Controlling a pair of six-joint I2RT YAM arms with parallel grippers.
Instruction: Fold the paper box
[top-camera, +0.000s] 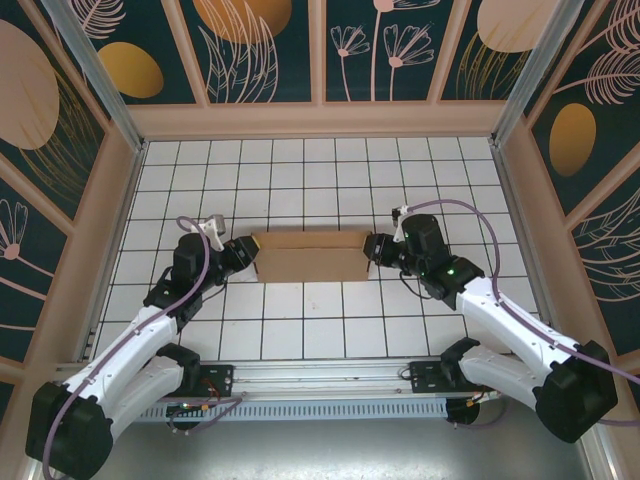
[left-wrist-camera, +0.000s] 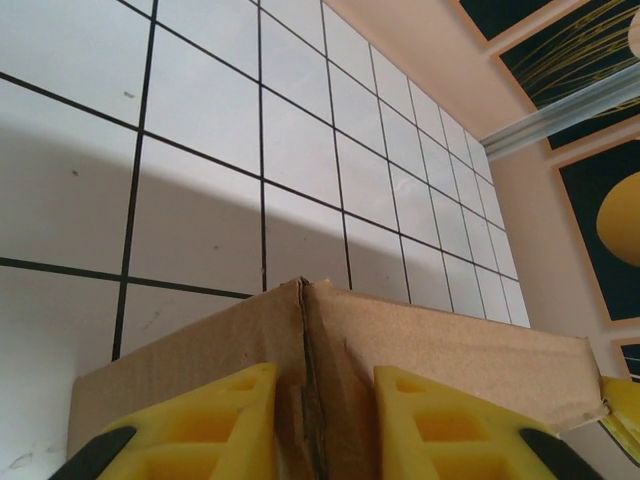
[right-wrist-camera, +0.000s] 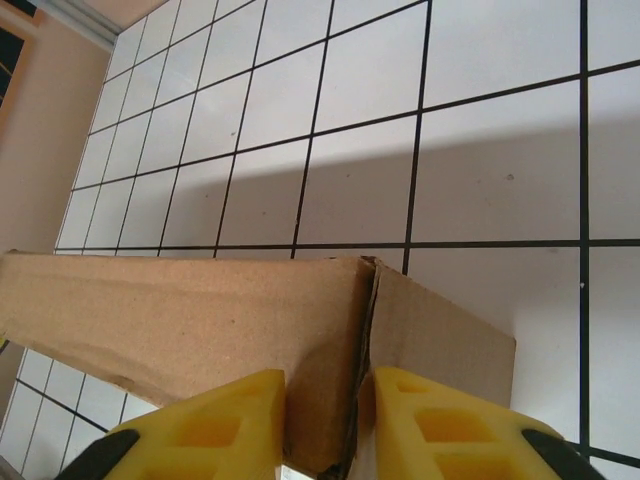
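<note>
The paper box (top-camera: 312, 257) is a plain brown cardboard shape held up over the middle of the white tiled table (top-camera: 300, 180). My left gripper (top-camera: 250, 256) is at its left end and my right gripper (top-camera: 371, 250) at its right end. In the left wrist view a corner seam of the box (left-wrist-camera: 400, 350) stands between the yellow fingers (left-wrist-camera: 215, 425), and the left gripper (left-wrist-camera: 325, 425) is closing on it. In the right wrist view the right gripper (right-wrist-camera: 330, 430) is shut on a corner of the box (right-wrist-camera: 200, 310), a yellow finger (right-wrist-camera: 445, 430) pressing each side.
Low beige walls (top-camera: 320, 118) ring the tiled table, with patterned panels above them. A metal rail (top-camera: 320, 375) carrying the arm bases runs along the near edge. Bare tiles lie beyond the box and in front of it.
</note>
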